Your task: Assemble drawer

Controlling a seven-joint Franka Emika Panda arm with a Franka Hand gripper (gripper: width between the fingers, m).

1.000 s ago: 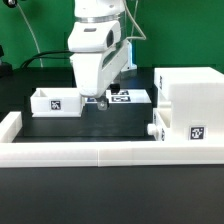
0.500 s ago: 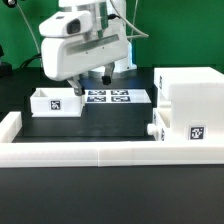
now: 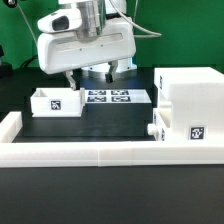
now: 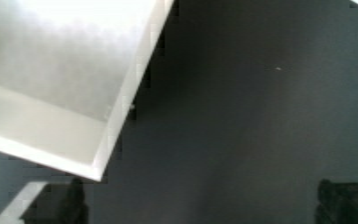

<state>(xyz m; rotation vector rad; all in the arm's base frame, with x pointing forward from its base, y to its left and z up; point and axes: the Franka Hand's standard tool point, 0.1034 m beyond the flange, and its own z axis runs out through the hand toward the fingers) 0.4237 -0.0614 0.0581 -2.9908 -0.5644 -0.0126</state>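
Observation:
The white drawer housing (image 3: 190, 100) stands at the exterior view's right, with one tray pushed into its lower slot and the knob (image 3: 152, 130) sticking out. The second small open-top tray (image 3: 55, 101) lies loose on the black table at the left, its tag facing front. My gripper (image 3: 88, 78) hangs open and empty above the table, just right of that tray. In the wrist view the tray's white wall and corner (image 4: 69, 90) fill one side, and my dark fingertips (image 4: 51, 205) stand wide apart with nothing between them.
The marker board (image 3: 112, 97) lies flat behind the gripper, between the tray and the housing. A low white rim (image 3: 90, 152) edges the table's front and left side. A green backdrop and cables are behind the arm.
My gripper has swung from over the marker board toward the exterior view's left and risen, now hanging beside the loose tray. The drawer parts have not moved.

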